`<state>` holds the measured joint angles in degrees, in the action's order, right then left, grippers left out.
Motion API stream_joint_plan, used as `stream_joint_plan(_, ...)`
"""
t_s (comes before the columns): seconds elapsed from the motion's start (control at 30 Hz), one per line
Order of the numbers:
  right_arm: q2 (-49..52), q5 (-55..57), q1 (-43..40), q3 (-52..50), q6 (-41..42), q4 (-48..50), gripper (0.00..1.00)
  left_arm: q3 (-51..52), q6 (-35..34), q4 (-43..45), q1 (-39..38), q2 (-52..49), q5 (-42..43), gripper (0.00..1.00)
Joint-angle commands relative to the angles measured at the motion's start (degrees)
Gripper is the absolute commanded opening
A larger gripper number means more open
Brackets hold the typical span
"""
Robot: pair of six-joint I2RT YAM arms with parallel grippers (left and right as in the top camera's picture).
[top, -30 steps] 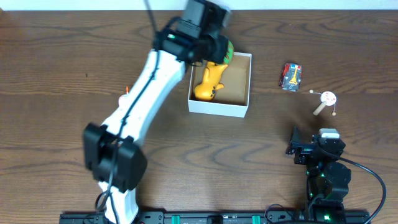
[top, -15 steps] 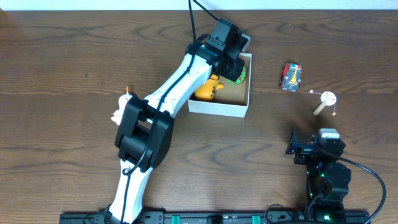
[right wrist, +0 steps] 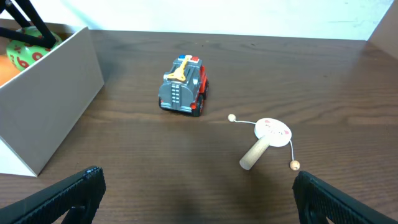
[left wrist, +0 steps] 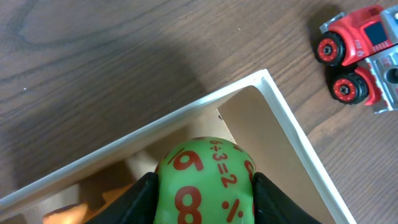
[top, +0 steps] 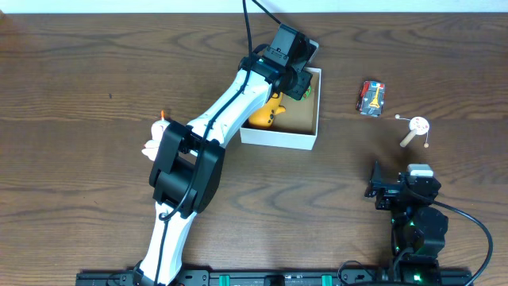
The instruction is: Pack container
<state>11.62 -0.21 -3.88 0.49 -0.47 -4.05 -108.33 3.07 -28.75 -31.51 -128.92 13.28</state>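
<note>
The container (top: 279,140) is a shallow white box with a tan inside, at the table's far middle. A yellow toy (top: 266,111) lies in it. My left gripper (top: 298,79) hangs over the box's far right corner, and its arm hides the far left part of the inside. In the left wrist view the left gripper (left wrist: 204,182) is opening around a green ball (left wrist: 208,162) with red numbers, above the tan floor near the white rim (left wrist: 292,130). The ball (right wrist: 25,53) also peeks over the box wall (right wrist: 50,106). My right gripper (right wrist: 199,199) stands open with nothing in it, near the front right (top: 381,189).
A red and grey toy fire truck (top: 371,97) sits right of the box. A small wooden drum toy on a stick with beads on strings (top: 414,130) lies beyond it to the right. A small pale toy (top: 151,145) shows at the left beside the arm.
The left arm swung right along the box, carrying the green ball from its far left side to its far right corner, then lowered it and began to let go. The right arm has not moved.
</note>
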Motion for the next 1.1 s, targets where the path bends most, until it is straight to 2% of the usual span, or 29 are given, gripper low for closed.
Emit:
stream_joint_plan(0.0, -0.09, 0.35, 1.18, -0.17, 0.17, -0.17, 0.99, 0.0, 0.35, 0.24, 0.31, -0.83, -0.96, 0.5)
stream_joint_plan(0.07, -0.09, 0.37, 1.18, -0.17, 0.17, -0.17, 0.99, 0.0, 0.37, 0.22, 0.31, -0.85, -0.96, 0.54)
stream_joint_plan(0.33, -0.09, 0.35, 1.18, -0.17, 0.17, -0.17, 0.99, 0.0, 0.37, 0.39, 0.33, -0.85, -0.96, 0.59)
stream_joint_plan(0.47, -0.09, 0.35, 1.18, -0.17, 0.17, -0.17, 0.99, 0.0, 0.37, 1.25, 0.59, -0.85, -0.96, 0.66)
stream_joint_plan(0.83, -0.09, 0.35, 1.18, -0.17, 0.17, -0.17, 0.99, -0.33, 0.35, 2.1, 2.89, -0.2, -0.96, 0.67)
stream_joint_plan(1.07, -0.09, 0.35, 1.18, -0.17, 0.17, -0.17, 0.99, -1.81, -1.66, -1.73, 8.72, 7.85, -1.01, 0.67)
